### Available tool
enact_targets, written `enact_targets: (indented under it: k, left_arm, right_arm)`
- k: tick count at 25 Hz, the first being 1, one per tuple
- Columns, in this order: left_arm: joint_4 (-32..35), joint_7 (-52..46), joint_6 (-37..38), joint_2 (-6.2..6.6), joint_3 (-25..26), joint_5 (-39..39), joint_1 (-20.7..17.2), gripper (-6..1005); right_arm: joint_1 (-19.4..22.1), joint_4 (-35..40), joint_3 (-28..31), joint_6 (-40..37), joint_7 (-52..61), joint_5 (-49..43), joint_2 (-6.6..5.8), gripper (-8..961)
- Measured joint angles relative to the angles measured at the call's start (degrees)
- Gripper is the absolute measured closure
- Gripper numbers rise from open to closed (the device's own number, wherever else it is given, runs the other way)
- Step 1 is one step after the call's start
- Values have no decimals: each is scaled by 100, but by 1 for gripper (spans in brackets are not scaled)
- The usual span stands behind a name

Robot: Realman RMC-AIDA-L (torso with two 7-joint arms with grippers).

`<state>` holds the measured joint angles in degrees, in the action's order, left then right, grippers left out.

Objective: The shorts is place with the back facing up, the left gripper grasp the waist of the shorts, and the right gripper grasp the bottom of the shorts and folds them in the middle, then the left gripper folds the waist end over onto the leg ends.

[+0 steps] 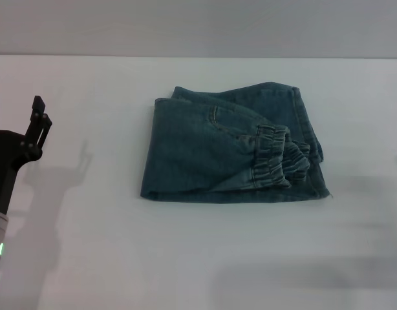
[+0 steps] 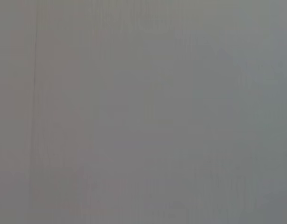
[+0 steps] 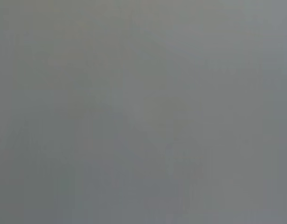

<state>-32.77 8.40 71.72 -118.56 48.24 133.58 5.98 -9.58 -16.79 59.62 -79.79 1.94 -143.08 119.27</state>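
Note:
The shorts [image 1: 205, 155] lie folded into a compact blue-green denim rectangle in the middle of the white table [image 1: 185, 258] in the head view. Their gathered waist [image 1: 276, 158] rests on top at the right side, over the lower layer. The straight edge of the leg ends [image 1: 311, 129] peeks out beyond it on the right. My left gripper [image 1: 14, 113] hovers at the far left of the table, well apart from the shorts, open with nothing between its black prongs. The right gripper is out of view. Both wrist views show only blank grey surface.
The table's far edge [image 1: 198, 57] meets a grey wall. Faint shadows fall on the table at the left and lower right.

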Motion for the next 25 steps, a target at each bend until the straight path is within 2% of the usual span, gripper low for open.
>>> enact_targets:
  k: [25]
  left_arm:
    - [7, 4, -39, 0, 10, 2, 9, 203]
  right_arm:
    - [-26, -7, -20, 11, -1, 0, 0, 227]
